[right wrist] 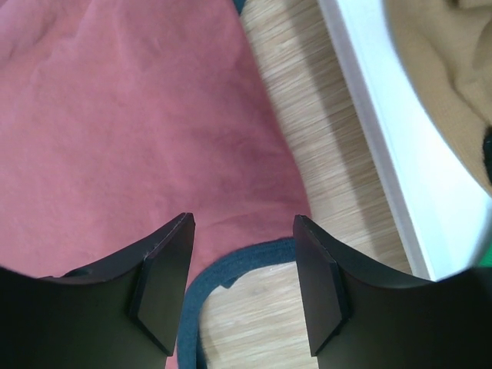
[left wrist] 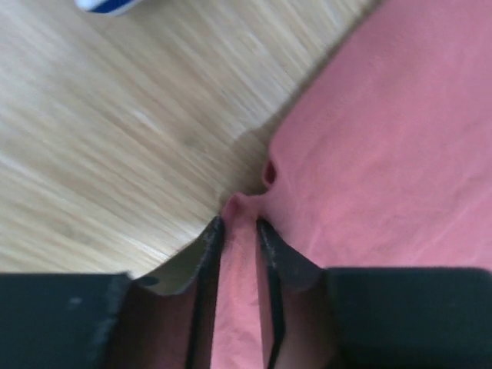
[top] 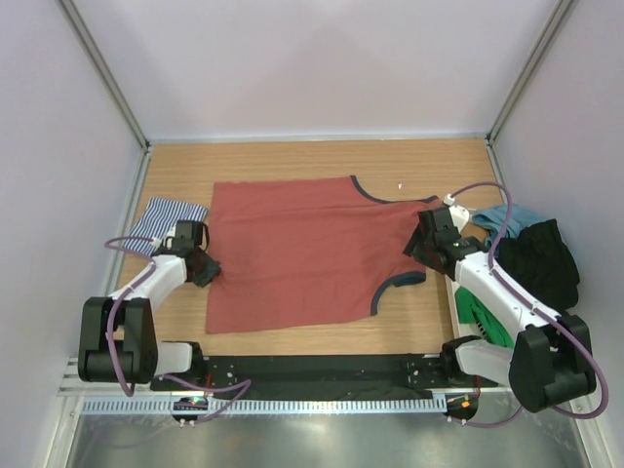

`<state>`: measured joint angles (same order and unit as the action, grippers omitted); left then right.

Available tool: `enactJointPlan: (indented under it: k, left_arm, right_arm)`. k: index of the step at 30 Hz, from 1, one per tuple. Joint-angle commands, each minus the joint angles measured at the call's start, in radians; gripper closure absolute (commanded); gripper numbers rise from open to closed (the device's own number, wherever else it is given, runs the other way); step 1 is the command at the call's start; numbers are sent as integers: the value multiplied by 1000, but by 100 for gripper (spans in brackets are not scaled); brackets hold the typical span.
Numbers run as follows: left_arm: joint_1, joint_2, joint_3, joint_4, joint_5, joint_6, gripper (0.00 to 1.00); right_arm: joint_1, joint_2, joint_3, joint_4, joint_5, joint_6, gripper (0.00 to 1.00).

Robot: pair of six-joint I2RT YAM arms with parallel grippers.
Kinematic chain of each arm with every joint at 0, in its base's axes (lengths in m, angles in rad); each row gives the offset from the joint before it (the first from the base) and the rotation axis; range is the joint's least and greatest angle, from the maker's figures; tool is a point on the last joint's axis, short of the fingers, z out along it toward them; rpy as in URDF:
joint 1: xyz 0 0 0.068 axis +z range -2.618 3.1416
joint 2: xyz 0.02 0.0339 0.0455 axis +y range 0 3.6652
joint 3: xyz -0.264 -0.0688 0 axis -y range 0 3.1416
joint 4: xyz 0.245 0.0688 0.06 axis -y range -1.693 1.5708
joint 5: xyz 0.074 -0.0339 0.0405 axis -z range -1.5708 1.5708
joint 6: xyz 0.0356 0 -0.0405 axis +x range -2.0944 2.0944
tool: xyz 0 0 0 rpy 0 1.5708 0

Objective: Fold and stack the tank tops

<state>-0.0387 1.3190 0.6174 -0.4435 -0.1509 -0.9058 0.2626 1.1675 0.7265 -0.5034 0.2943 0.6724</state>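
Note:
The rust-red tank top [top: 302, 253] lies spread flat in the middle of the table, its dark trim [right wrist: 231, 261] showing at the neck and armhole. My left gripper [top: 203, 265] is at the top's left edge, shut on a pinched fold of the red cloth [left wrist: 240, 223]. My right gripper [top: 421, 249] hovers over the right armhole, open [right wrist: 242, 223], with the trim and bare wood between its fingers and nothing held. The striped tank top [top: 166, 214] lies neatly folded at the far left, beside the left arm.
A heap of dark clothing [top: 541, 258] with a blue cloth [top: 507, 216] and a green item [top: 478, 307] lies at the right edge beside the right arm. A white bin holding clothes stands at the table's right side.

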Motion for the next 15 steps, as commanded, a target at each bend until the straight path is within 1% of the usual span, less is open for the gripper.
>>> enactJointPlan:
  k: [1, 2, 3, 5, 6, 7, 9, 12, 14, 15]
  left_arm:
    - [-3, -27, -51, -8, 70, 50, 71]
    - [-1, -53, -60, -15, 56, 45, 69]
    - [-3, -75, -67, -21, 48, 44, 60]
    - [-1, -142, -73, -60, 28, 35, 53]
    - [-7, -162, -73, -72, 14, 27, 43]
    - [-12, -185, -73, -95, 4, 16, 39]
    - [-23, -240, -76, -127, 2, -16, 36]
    - [-38, -311, -67, -165, -22, -41, 34]
    - [-43, -349, -53, -195, -48, -54, 34]
    - [-43, -360, -33, -224, -70, -59, 34]
  right_arm:
    - [30, -26, -10, -12, -26, -31, 39]
    - [36, -31, -16, -11, -24, -27, 39]
    - [44, -31, -21, -9, -23, -24, 39]
    - [47, -26, -24, -3, -24, -14, 39]
    - [52, -23, -24, -1, -26, -13, 39]
    - [58, -22, -22, 0, -26, -11, 39]
    - [67, -19, -19, -6, -24, -5, 41]
    - [93, -25, -25, -21, -12, 7, 44]
    - [105, -23, -27, -35, -3, 29, 49]
    - [113, -20, -27, -53, 2, 36, 50]
